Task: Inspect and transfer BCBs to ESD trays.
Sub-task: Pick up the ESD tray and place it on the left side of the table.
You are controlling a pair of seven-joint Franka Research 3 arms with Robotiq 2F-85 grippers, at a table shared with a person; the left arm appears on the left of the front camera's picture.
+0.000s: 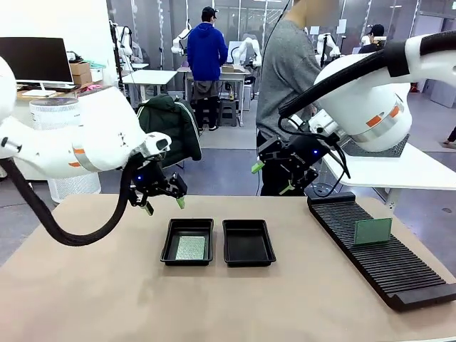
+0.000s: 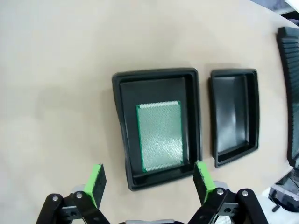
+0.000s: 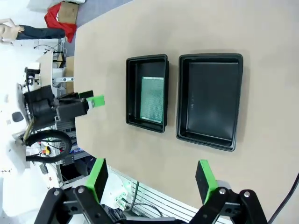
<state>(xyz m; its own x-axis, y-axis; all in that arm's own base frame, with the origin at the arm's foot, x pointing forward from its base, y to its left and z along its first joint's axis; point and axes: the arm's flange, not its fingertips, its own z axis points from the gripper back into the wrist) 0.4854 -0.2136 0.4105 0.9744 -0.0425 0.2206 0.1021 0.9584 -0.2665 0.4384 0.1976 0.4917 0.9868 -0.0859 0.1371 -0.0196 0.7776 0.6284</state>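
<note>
While left gripper (image 1: 164, 205) and right gripper (image 1: 271, 178) hung open, one board (image 1: 191, 247) lay in left tray (image 1: 189, 221), second board (image 1: 372, 231) stood in rack (image 1: 385, 263), right tray (image 1: 249, 222) bare. You would risk jamming second board in slots with tilted pull.

Table (image 1: 92, 285) with two trays (image 1: 248, 248), slotted rack (image 1: 399, 267)

table (image 1: 92, 285) is looking matt, smooth | rack (image 1: 385, 260) is showing ribbed matt black plastic | tray (image 1: 248, 246) nearest the rack is gleaming faintly, smooth black plastic | board (image 1: 190, 247) farther from the rack is showing a finely dotted face
</note>
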